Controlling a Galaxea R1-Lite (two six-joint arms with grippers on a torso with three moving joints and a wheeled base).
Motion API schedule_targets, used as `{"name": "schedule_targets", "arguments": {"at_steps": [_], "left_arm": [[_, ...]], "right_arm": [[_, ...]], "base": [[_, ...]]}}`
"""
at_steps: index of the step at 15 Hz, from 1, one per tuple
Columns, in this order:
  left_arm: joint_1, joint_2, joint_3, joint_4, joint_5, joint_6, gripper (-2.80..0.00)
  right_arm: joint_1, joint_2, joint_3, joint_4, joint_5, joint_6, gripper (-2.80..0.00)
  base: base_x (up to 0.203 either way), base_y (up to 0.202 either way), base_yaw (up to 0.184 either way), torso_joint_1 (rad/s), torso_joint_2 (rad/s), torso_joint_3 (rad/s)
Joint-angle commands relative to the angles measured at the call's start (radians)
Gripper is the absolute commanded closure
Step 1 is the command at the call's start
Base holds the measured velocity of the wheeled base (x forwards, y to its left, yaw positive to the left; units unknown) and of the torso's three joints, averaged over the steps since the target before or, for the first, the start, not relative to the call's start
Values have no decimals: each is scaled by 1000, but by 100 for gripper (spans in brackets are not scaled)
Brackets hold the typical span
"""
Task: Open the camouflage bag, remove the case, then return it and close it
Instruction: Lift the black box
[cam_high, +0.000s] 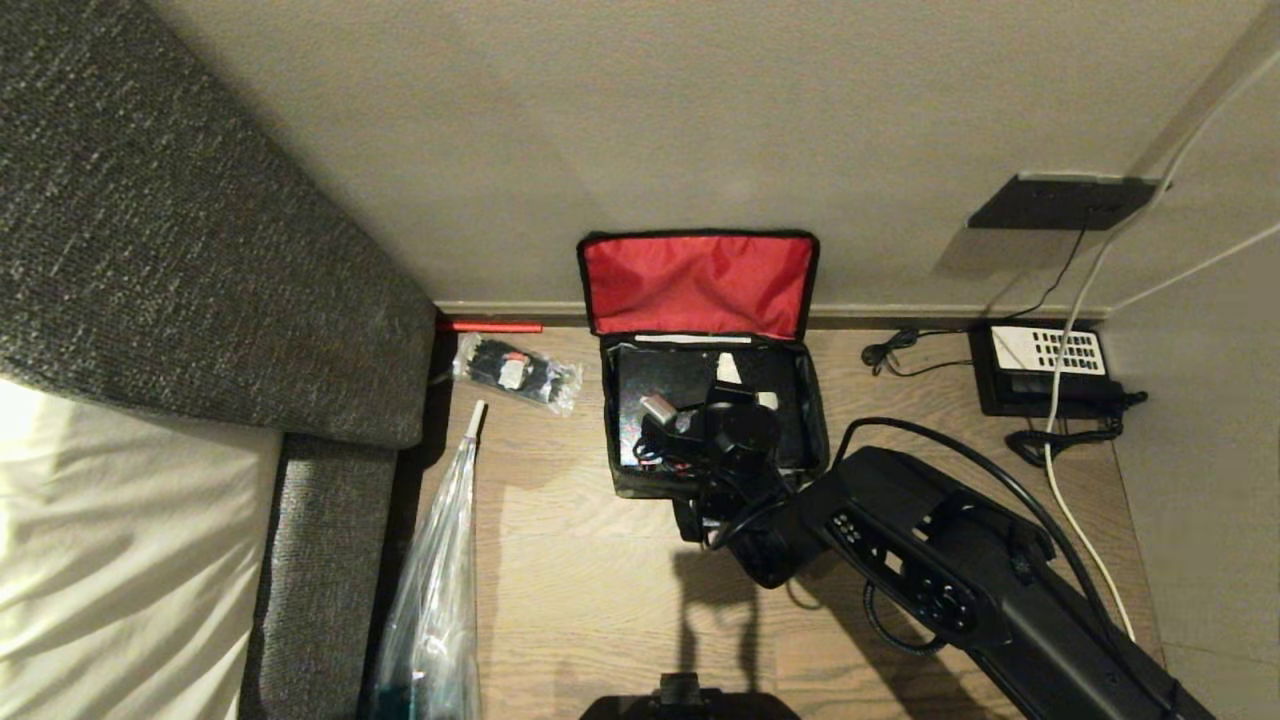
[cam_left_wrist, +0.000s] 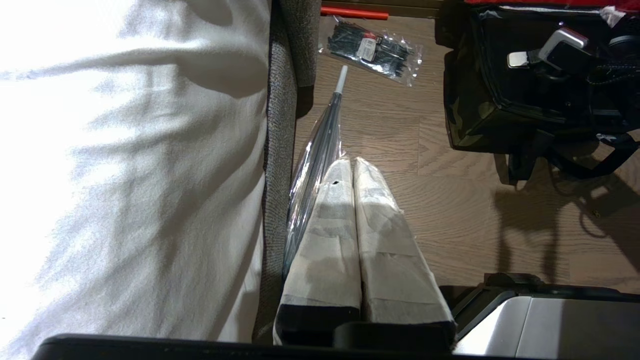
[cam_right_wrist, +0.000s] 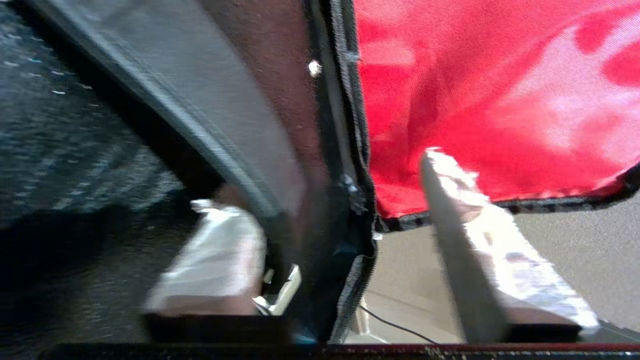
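The camouflage bag (cam_high: 640, 487) stands open on the floor, its red lid (cam_high: 697, 283) leaning back against the wall. Inside lies the black case (cam_high: 660, 375), one silver handle end (cam_high: 657, 407) showing. My right gripper (cam_high: 748, 385) reaches down into the bag's right half. In the right wrist view the right gripper (cam_right_wrist: 320, 180) is open. One taped finger (cam_right_wrist: 215, 250) is inside by a silver handle end (cam_right_wrist: 282, 292). The other finger (cam_right_wrist: 475, 225) is in front of the red lid (cam_right_wrist: 500, 75). The bag's zip rim (cam_right_wrist: 357, 200) lies between them. My left gripper (cam_left_wrist: 352, 162) is parked, shut on nothing.
A clear packet of black ties (cam_high: 515, 372) lies left of the bag. A black phone (cam_high: 1045, 365) with cables sits at the right wall. A plastic-wrapped umbrella (cam_high: 440, 580) leans by the grey sofa (cam_high: 200, 250). A red rod (cam_high: 490, 326) lies along the skirting.
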Motion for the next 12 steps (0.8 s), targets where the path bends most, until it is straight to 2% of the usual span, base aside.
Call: {"name": "schedule_targets", "arguments": {"at_steps": [1, 6, 12], "left_arm": [[-1, 0, 0, 0, 0, 0, 0], [-1, 0, 0, 0, 0, 0, 0], [-1, 0, 0, 0, 0, 0, 0]], "right_arm": [[1, -2, 11, -8, -7, -7, 0], [1, -8, 0, -39, -25, 6, 0], [19, -74, 135, -144, -49, 4, 0]], "base": [[0, 0, 0, 0, 0, 0], [0, 0, 0, 0, 0, 0], [0, 0, 0, 0, 0, 0]]}}
